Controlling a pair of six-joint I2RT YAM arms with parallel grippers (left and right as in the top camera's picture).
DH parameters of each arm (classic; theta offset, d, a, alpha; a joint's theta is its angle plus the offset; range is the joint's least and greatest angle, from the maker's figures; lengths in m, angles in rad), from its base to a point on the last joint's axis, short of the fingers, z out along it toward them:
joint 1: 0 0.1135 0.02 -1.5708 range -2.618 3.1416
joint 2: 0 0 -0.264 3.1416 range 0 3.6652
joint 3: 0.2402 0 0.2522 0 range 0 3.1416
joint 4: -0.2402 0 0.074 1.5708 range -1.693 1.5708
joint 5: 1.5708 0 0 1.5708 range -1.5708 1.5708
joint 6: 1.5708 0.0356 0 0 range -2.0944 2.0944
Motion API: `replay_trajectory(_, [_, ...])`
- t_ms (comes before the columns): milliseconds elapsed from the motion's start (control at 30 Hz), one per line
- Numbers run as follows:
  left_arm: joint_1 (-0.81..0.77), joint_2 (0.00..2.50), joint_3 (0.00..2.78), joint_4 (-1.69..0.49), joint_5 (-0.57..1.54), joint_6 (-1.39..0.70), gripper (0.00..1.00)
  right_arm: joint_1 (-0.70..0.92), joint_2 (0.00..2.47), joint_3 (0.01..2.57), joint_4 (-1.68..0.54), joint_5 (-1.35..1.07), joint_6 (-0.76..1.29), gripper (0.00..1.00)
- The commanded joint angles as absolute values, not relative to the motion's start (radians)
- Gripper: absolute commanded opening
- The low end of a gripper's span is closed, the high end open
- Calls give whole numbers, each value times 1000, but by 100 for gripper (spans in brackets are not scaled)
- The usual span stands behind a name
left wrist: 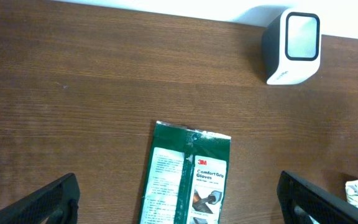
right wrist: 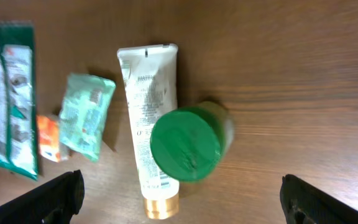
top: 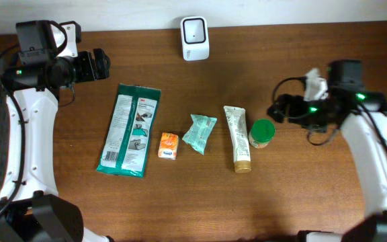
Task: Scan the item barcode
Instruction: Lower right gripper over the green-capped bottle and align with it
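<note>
Standing upright below the right gripper (right wrist: 182,193), centred between its two fingers: a green-lidded jar (right wrist: 186,144), touched by neither. Fingers spread wide, nothing pinched.

Lying just beside the jar, on the side away from that hand's own arm: a white tube (right wrist: 146,118) with a gold cap (touching the jar or not, cannot tell). Further out from the hand along the same row, each apart from the next: a crumpled teal packet (right wrist: 86,115), a small orange box (right wrist: 48,138), then a long green glove pack (left wrist: 188,177), all flat on the brown table (top: 314,195).

At the row's other end: the left gripper (left wrist: 179,196), held above the table with the top end of the glove pack in view between its fingers, not touched. Likewise spread wide and empty.

Ahead of this left hand and off to one side, well apart from both grippers and from the row of items: a white barcode scanner (left wrist: 292,46) with a dark-rimmed window, standing near the table's far edge (window facing the row of items).
</note>
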State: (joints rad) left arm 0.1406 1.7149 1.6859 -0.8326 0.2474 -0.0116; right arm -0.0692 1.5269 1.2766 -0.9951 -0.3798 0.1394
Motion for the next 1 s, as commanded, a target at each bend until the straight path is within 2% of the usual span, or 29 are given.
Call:
replay_trajectory(0, [141, 1705, 1707, -832, 258, -7, 99, 43, 1591, 1291, -993, -221, 247, 98])
replay_trajectory(200, [141, 1705, 1707, -832, 258, -7, 99, 120, 1641, 1291, -987, -90, 379, 100])
replay_trajectory(533, [141, 1705, 1707, -832, 258, -7, 99, 184, 1751, 1290, -937, -88, 402, 97])
replay_trajectory(867, [141, 1705, 1707, -832, 258, -7, 99, 182, 1781, 1290, -958, -45, 401, 74])
replay_trajectory(967, [141, 1705, 1707, -832, 258, -7, 99, 182, 1781, 1291, -979, -14, 398, 62])
